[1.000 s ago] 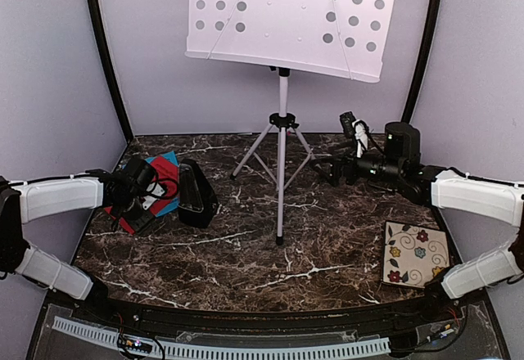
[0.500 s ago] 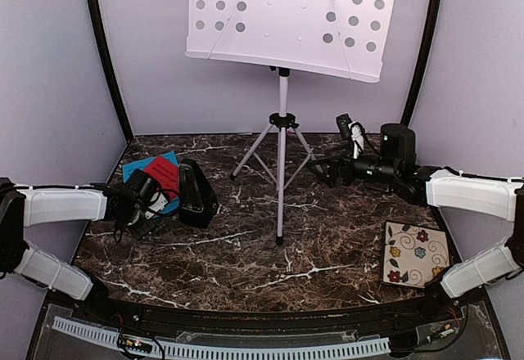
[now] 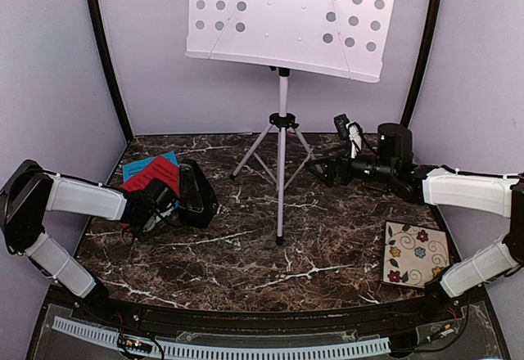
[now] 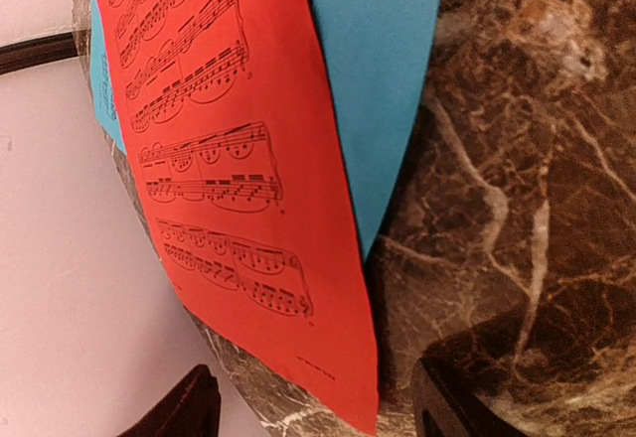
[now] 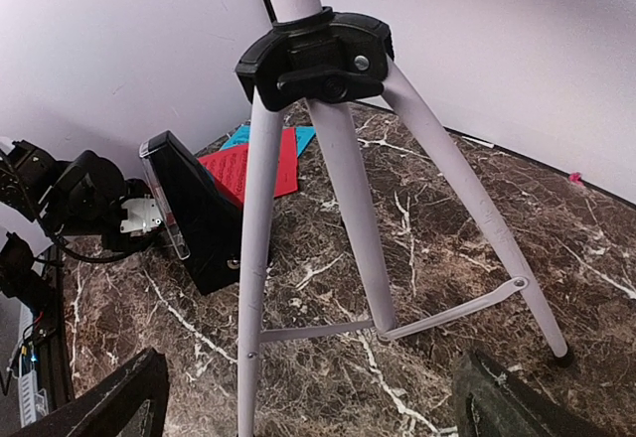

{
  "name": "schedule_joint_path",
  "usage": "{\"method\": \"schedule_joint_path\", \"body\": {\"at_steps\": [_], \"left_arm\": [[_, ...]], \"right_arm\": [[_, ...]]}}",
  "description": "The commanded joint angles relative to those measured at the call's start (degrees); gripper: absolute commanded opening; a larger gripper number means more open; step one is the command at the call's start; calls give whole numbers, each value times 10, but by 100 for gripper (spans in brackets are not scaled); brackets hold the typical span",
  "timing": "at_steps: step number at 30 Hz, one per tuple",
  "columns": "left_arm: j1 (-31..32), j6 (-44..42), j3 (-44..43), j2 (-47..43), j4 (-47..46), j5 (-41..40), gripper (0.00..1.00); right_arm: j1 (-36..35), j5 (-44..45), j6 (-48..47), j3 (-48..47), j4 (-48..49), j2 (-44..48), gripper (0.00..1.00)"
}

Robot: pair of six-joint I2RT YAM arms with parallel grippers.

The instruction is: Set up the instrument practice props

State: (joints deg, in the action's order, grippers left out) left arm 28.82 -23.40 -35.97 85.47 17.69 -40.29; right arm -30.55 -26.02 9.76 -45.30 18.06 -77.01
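The white tripod music stand [image 3: 282, 131] stands at mid-table, its perforated desk [image 3: 291, 16] high at the back. Left of it a red sheet-music page [image 3: 154, 174] lies over a cyan-blue page [image 3: 133, 166], beside the black pyramid metronome [image 3: 196, 194]. My left gripper [image 3: 149, 204] sits at the pages' near edge. In the left wrist view the red page [image 4: 248, 179] has its corner between the spread fingers of the left gripper [image 4: 323, 407], ungripped, with the blue page [image 4: 383, 79] under it. My right gripper [image 3: 332, 172] stands open right of the stand, facing its legs [image 5: 348, 209] and hub [image 5: 318, 55]; the metronome [image 5: 199, 214] shows beyond.
A floral square tile [image 3: 416, 254] lies at the near right of the marble table [image 3: 327, 245]. Purple walls close in the back and both sides; the pages lie close to the left wall.
My left gripper has lowered at the pages' near edge, and that arm's elbow has risen. The right gripper has barely moved.
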Motion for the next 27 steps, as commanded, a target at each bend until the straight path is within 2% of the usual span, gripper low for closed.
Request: {"method": "schedule_joint_path", "body": {"at_steps": [1,5,12,20,24,27], "left_arm": [[-2,11,7,67,25,12,69],[-2,16,13,84,1,13,63],[-2,11,20,88,-35,25,41],[-2,11,23,60,-48,59,22],[-2,16,27,37,-52,70,16],[-2,21,29,24,-54,76,7]], "right_arm": [[7,-12,5,-16,27,-9,100],[8,-10,5,-15,27,-6,100],[10,-12,4,-15,27,-7,100],[10,-10,6,-13,27,-6,100],[10,-12,6,-14,24,-7,100],[11,-12,6,-15,24,-5,100]]}}
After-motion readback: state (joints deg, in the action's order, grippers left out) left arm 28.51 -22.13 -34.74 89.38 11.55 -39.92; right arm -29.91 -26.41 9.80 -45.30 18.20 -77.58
